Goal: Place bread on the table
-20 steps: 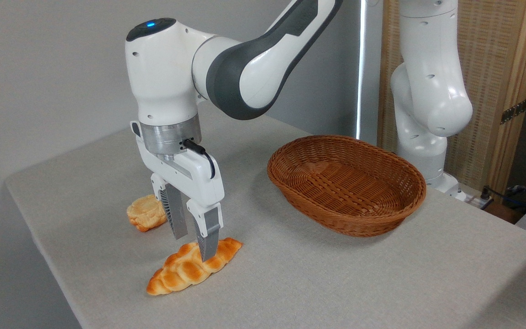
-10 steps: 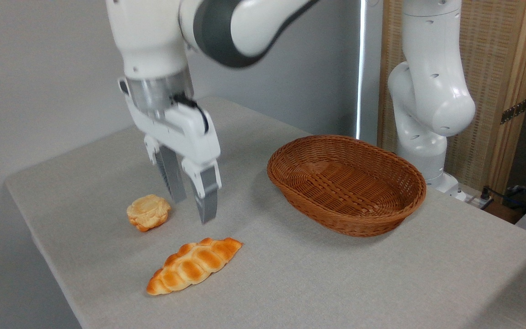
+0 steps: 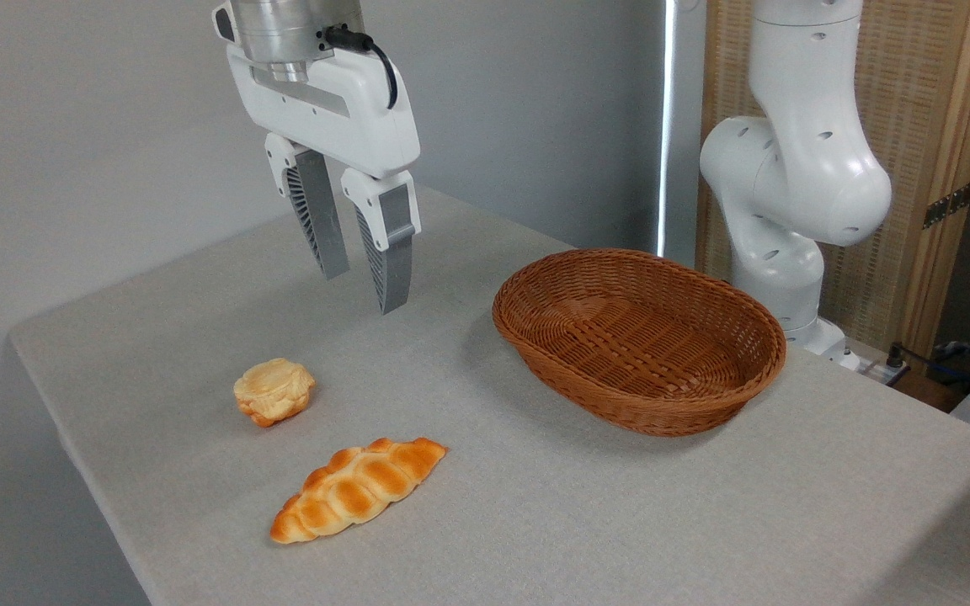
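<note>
2 pastries lie on the table (image 3: 620,522) left of the basket (image 3: 639,337): the bread (image 3: 359,490) and, just behind it, a puff pastry (image 3: 274,390). Having released the bread, the gripper (image 3: 360,290) has risen well above it, jaws apart and empty; placement appears complete.

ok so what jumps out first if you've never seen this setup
The open gripper hangs high over the table, holding nothing. Below it the braided bread lies flat on the cloth near the front edge, with a small round pastry just behind it. The wicker basket to the right sits empty.
</note>
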Motion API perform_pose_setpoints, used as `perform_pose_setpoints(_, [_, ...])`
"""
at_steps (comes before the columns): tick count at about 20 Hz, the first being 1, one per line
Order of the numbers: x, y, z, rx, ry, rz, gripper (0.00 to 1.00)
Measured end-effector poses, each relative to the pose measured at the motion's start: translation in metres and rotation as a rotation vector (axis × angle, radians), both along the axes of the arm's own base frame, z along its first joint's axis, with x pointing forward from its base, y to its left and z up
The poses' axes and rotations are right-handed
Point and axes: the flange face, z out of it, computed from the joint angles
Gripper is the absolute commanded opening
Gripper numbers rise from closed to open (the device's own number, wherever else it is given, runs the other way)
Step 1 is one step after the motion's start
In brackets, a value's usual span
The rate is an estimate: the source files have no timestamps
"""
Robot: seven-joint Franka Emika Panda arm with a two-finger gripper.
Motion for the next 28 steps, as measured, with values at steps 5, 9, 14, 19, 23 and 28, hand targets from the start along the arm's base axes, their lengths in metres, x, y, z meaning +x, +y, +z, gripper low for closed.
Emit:
perform_pose_setpoints(5, [0.0,0.001,-0.002,0.001,0.008,-0.005,1.0])
perform_pose_setpoints(9, [-0.004,-0.007,-0.004,0.004,0.036,-0.031,1.0])
perform_pose_setpoints(14, [-0.004,-0.005,-0.005,0.004,0.039,-0.029,1.0])
perform_pose_setpoints(19, [-0.003,0.014,-0.003,0.007,0.036,0.003,1.0])
perform_pose_setpoints(23, [-0.003,0.016,-0.001,0.006,0.031,0.007,1.0])
perform_pose_setpoints(28, [-0.002,0.018,0.0,0.006,0.029,0.011,1.0])
